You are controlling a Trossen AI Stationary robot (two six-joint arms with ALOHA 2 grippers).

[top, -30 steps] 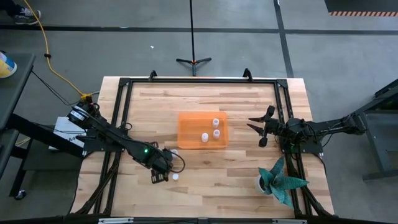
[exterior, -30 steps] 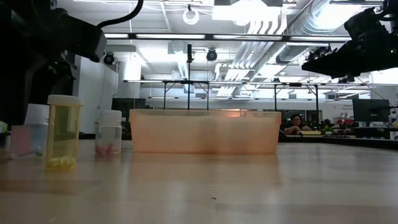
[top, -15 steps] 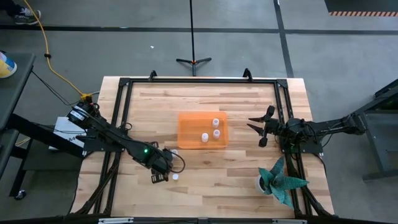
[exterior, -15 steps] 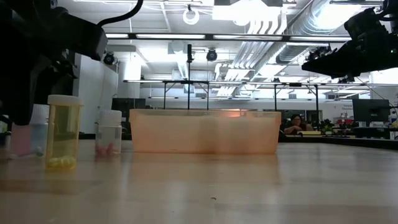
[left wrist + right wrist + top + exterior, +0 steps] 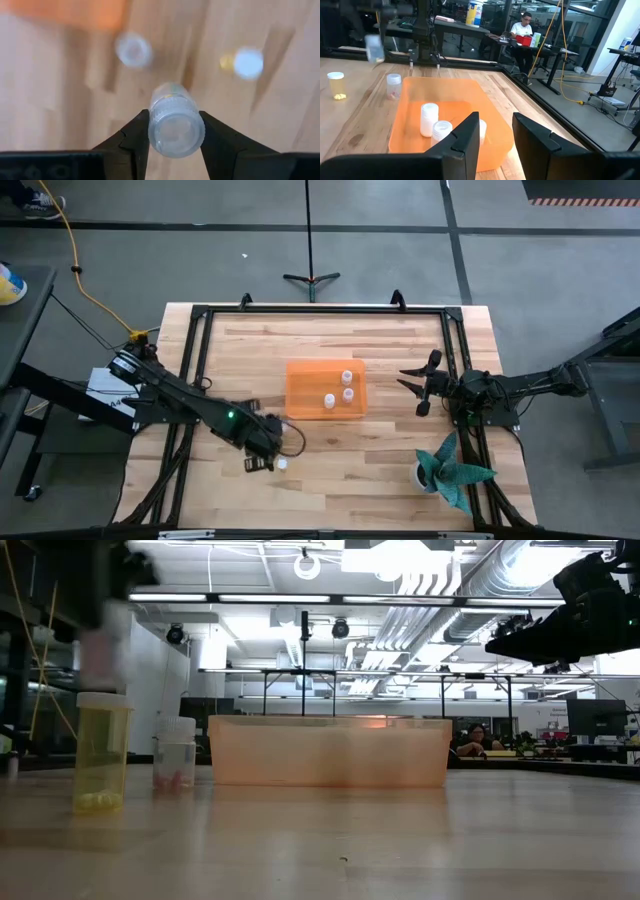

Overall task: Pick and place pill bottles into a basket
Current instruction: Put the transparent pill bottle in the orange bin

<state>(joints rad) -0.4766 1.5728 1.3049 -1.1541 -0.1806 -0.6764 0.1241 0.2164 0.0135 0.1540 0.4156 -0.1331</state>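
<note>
The left tool (image 5: pixel 175 131) holds a small clear pill bottle (image 5: pixel 175 121) pinched between its two dark fingers (image 5: pixel 135 135), raised off the tabletop (image 5: pixel 350 470); the bottle's long axis runs along the camera's line of sight, pale cap toward the lens and base toward the wood below, so it hangs roughly upright. In the overhead view this tool (image 5: pixel 262 448) sits at about 8 o'clock from the orange basket (image 5: pixel 300 402), near its corner. Two more bottles stand upright on the tabletop, well below the held one: a yellow-tinted bottle (image 5: pixel 101 751) and a clear bottle with pink contents (image 5: pixel 176 753), the second nearer the basket (image 5: pixel 330 752). Three white-capped bottles (image 5: pixel 429 119) stand upright inside the basket (image 5: pixel 415 100), grouped in its half toward 3 o'clock. The right tool (image 5: pixel 421 386) hovers at 3 o'clock of the basket, well apart from it, fingers partly open and holding nothing. A teal plant (image 5: pixel 455 470) stands at 5 o'clock of the basket.
</note>
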